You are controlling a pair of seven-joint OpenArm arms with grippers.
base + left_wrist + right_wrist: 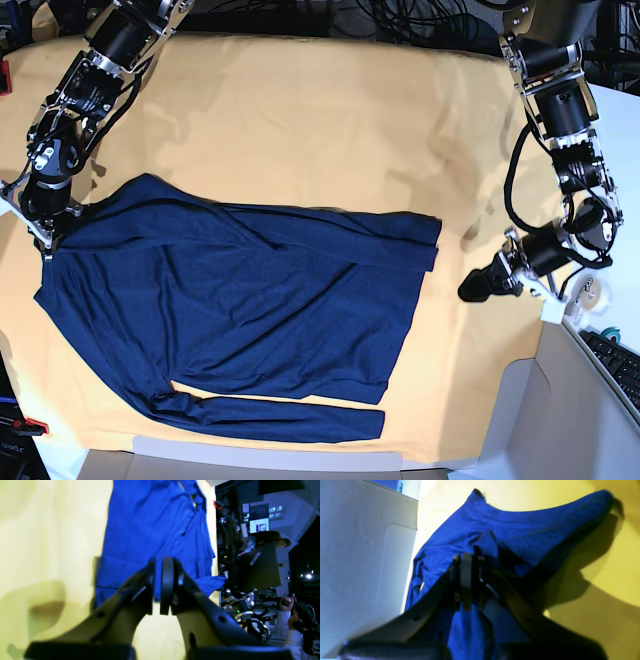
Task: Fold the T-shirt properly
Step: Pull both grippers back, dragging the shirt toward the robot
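Right gripper, far left of the base view: fingers pressed together, pinching a bunched fold of the T-shirt at its upper left corner; the wrist view shows cloth drawn up between them.

T-shirt: dark navy knit, long-sleeved, spread across the middle of the counter, partly folded, one sleeve lying along the near edge. Judged soft, light and limp; it should drape and crease rather than hold shape, and slide readily. Best holds: hem corners, shoulder seams, cuff ends.

Left gripper, right of the shirt: fingers closed on nothing, clear of the cloth's right edge.

Counter: bare, pale tan, smooth. Beyond it: cables, a keyboard, a white panel.
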